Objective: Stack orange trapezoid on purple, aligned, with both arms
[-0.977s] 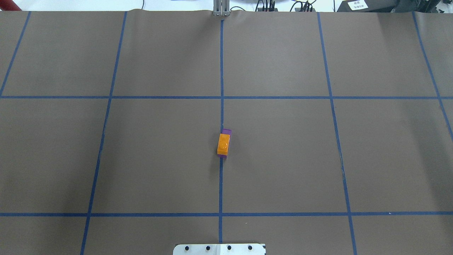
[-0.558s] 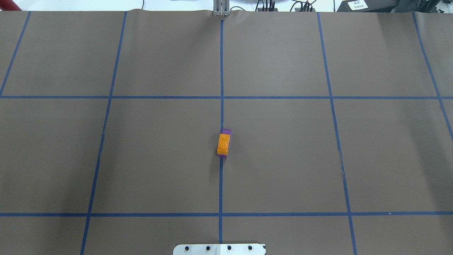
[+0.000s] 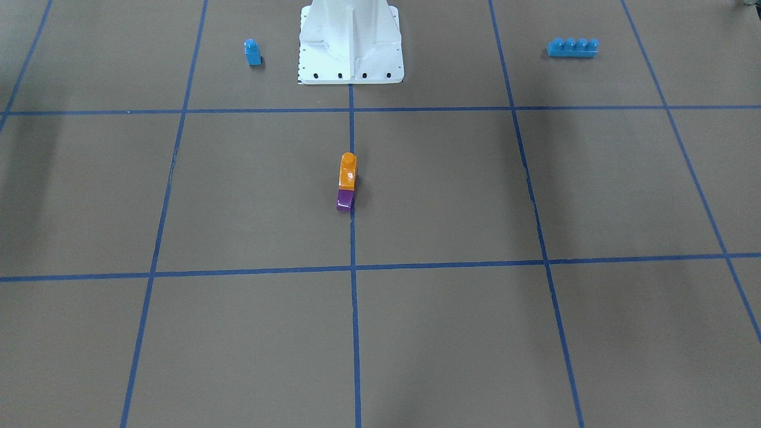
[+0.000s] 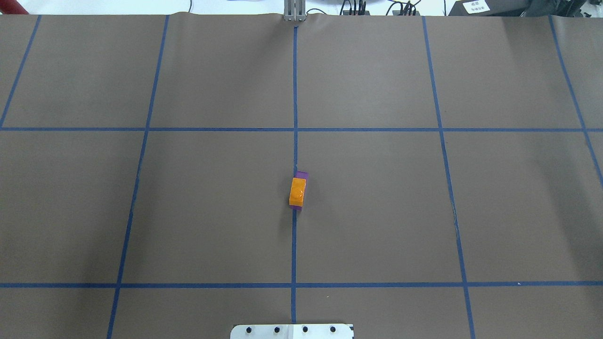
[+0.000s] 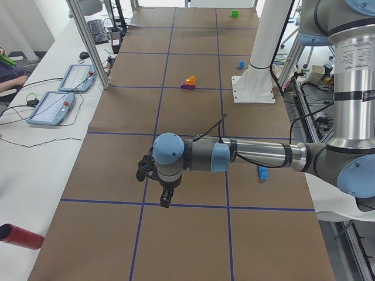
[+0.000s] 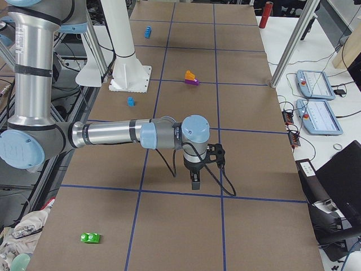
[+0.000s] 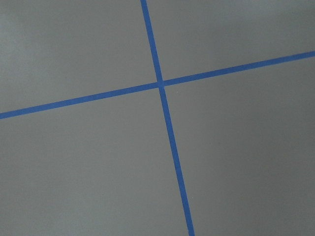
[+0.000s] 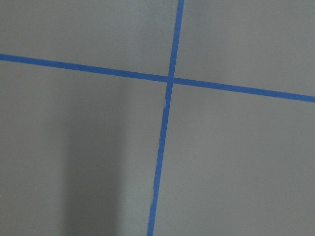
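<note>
The orange trapezoid point(image 4: 297, 191) sits on top of the purple brick point(image 4: 302, 174) at the table's middle, on the centre tape line. In the front-facing view the orange brick point(image 3: 348, 172) stands over the purple one point(image 3: 344, 200), stud up. No gripper touches them. My left gripper point(image 5: 166, 199) hangs over a tape crossing far from the stack, seen only in the exterior left view. My right gripper point(image 6: 194, 182) hangs likewise at the other end, seen only in the exterior right view. I cannot tell whether either is open or shut. Both wrist views show only bare paper and tape.
A small blue one-stud brick point(image 3: 252, 52) and a long blue four-stud brick point(image 3: 572, 47) lie on either side of the white pedestal point(image 3: 351, 41). A green brick point(image 6: 90, 237) lies at the table's right end. A red cylinder point(image 5: 20, 236) lies on the side bench.
</note>
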`<state>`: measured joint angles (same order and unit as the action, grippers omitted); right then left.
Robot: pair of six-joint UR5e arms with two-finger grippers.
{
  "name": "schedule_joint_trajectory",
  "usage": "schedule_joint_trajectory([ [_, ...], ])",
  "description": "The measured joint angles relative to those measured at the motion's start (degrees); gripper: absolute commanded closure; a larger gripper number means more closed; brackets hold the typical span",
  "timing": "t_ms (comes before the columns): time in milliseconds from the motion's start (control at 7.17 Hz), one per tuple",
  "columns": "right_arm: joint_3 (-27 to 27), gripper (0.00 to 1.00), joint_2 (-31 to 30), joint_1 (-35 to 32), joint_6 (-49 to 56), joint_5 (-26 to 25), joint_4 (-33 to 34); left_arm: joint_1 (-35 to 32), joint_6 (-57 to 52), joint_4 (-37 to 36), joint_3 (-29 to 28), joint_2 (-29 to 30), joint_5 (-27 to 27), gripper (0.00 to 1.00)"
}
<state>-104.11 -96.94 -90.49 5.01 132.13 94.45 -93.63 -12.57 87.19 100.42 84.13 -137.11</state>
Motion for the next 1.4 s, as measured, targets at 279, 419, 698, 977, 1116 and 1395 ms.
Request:
schedule_joint_trajectory([
  [279,0.01,0.0,0.0,0.15,0.0,1.11,0.03,0.0,0.0,0.0,-0.04,-0.01,-0.03,0.0],
  [419,0.03,0.0,0.0,0.22,0.01,1.39,0.02,0.02,0.01,0.0,-0.04,-0.04,-0.02,0.0],
  [698,0.02,0.0,0.0,0.34,0.07,1.53,-0.04,0.03,0.03,0.0,-0.07,-0.09,-0.05,0.0],
  [977,0.01,0.0,0.0,0.51,0.08,1.55,-0.05,0.03,0.08,0.0,-0.15,-0.1,-0.08,0.0],
  [1116,-0.01,0.0,0.0,0.57,0.09,1.55,-0.05,0.03,0.07,0.0,-0.19,-0.1,-0.06,0.0],
  [1395,-0.03,0.0,0.0,0.73,0.05,1.55,-0.05,0.03,0.03,0.0,-0.22,-0.1,-0.06,0.0],
])
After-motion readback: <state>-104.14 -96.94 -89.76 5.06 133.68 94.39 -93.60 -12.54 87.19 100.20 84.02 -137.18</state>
